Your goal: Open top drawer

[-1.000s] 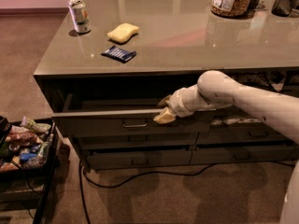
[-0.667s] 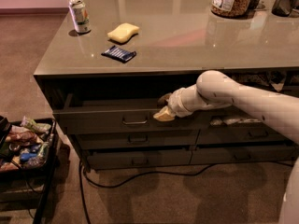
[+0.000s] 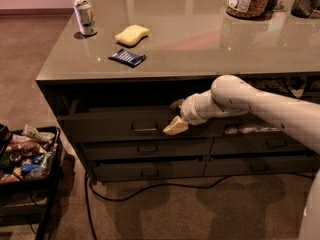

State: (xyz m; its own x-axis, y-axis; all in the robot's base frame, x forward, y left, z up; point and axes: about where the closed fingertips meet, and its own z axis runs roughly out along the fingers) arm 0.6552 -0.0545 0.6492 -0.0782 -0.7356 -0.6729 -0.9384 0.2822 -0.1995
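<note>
Black cart basket [image 3: 31, 184], at 9 o'clock of the cabinet, holds assorted coloured snack packets [image 3: 22, 151]. The wide dark grey-green metal top drawer [image 3: 107, 128] sits directly under the glossy grey tabletop [image 3: 190, 44], its front slightly proud and its contents not discernible. The gripper [image 3: 176, 125] is at the drawer front, 3 o'clock of the rectangular loop handle [image 3: 144, 128]. It is part open.

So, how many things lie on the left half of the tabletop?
3: a can at the back left, a sponge beside it, a blue packet nearer the edge. None looks hidden. The gripper is below, at the top drawer.
</note>
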